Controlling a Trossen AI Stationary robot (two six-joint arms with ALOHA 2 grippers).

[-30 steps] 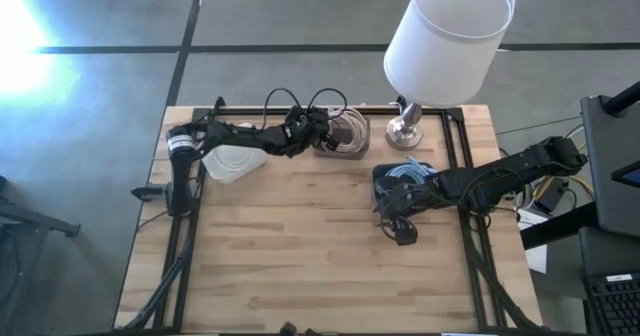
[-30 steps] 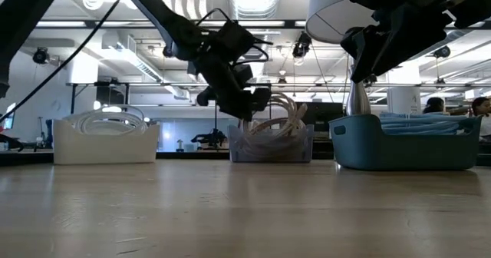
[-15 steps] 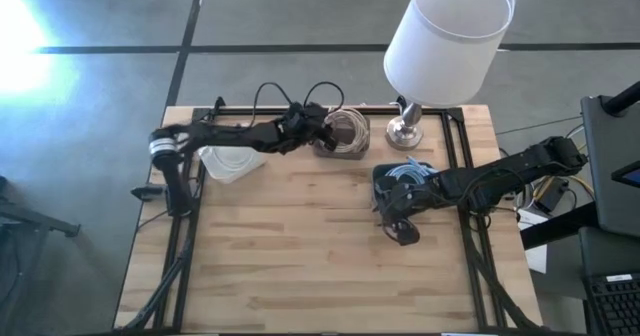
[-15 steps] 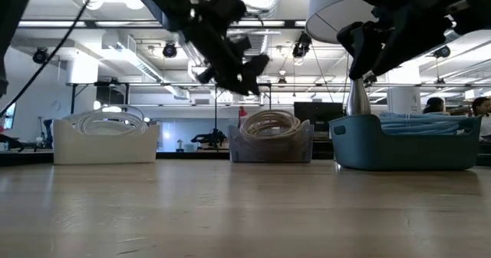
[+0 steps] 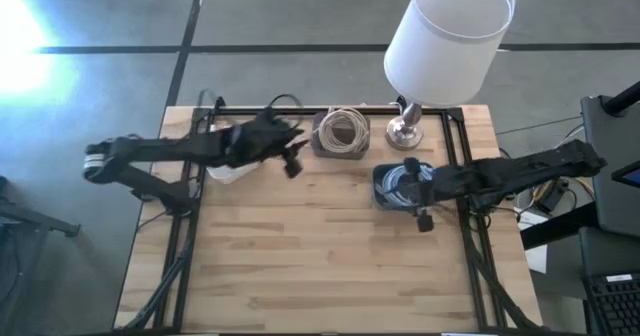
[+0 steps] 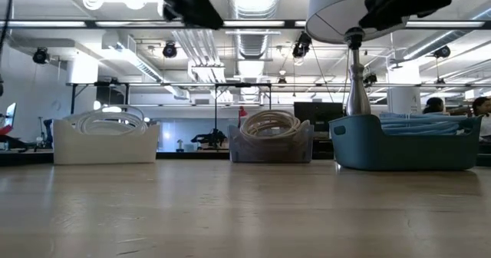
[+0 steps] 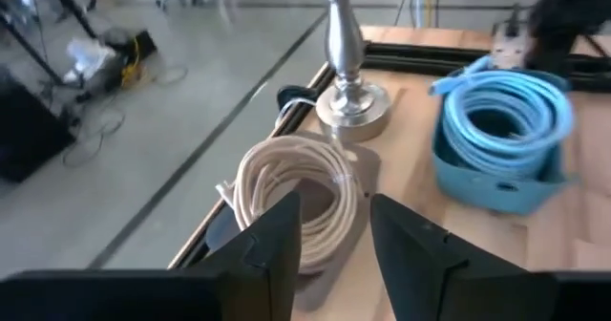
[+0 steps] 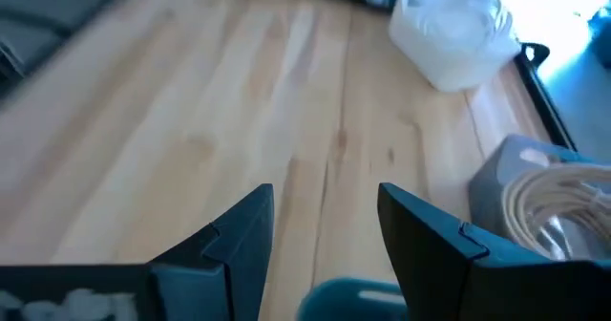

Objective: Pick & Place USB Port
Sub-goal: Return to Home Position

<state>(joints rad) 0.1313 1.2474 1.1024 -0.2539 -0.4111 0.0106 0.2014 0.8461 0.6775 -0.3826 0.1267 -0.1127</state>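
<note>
Three bins stand along the table's far side: a white bin [image 6: 104, 140] with a white coil, a clear bin [image 5: 342, 134] with a beige cable coil [image 7: 291, 189], and a blue bin [image 5: 403, 185] with a blue cable coil [image 7: 503, 122]. My left gripper [image 5: 293, 163] hangs open in the air just left of the clear bin, holding nothing [image 7: 336, 245]. My right gripper [image 5: 425, 219] is open and empty near the blue bin's near-right corner [image 8: 325, 235]. In the low view both grippers are at the top of the picture.
A lamp with a white shade [image 5: 447, 36] and a metal base [image 5: 405, 128] stands at the far edge between the clear and blue bins. Bare wooden table [image 5: 300, 256] stretches across the near half. Black frame rails [image 5: 180, 236] run along the table's left and right sides.
My left gripper has risen from over the clear bin and drawn back toward the table's left, still showing at the top of the low view. The beige coil now lies lower in its bin. My right gripper has lifted and shifted slightly right beside the blue bin.
</note>
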